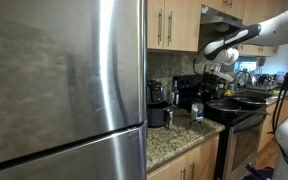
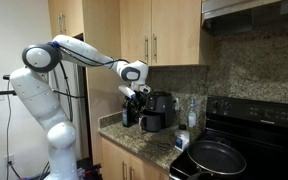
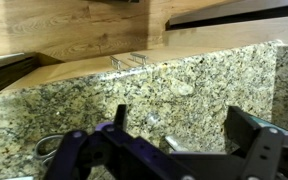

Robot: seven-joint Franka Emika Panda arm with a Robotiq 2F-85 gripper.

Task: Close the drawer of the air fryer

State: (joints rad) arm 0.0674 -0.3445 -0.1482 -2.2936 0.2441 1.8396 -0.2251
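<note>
Black air fryer (image 2: 161,108) on granite counter (image 2: 142,140); lettering too small.

Air fryer (image 2: 158,108) stands on the countertop (image 2: 150,142) beneath wall cabinets (image 2: 154,35); the stove (image 2: 249,115) sits to its right, a pan (image 2: 216,157) on it.

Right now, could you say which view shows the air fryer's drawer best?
An exterior view: the drawer sits unobstructed at the base of the air fryer. In an exterior view near the hand it blurs among dark appliances. The wrist view shows none of it.
</note>
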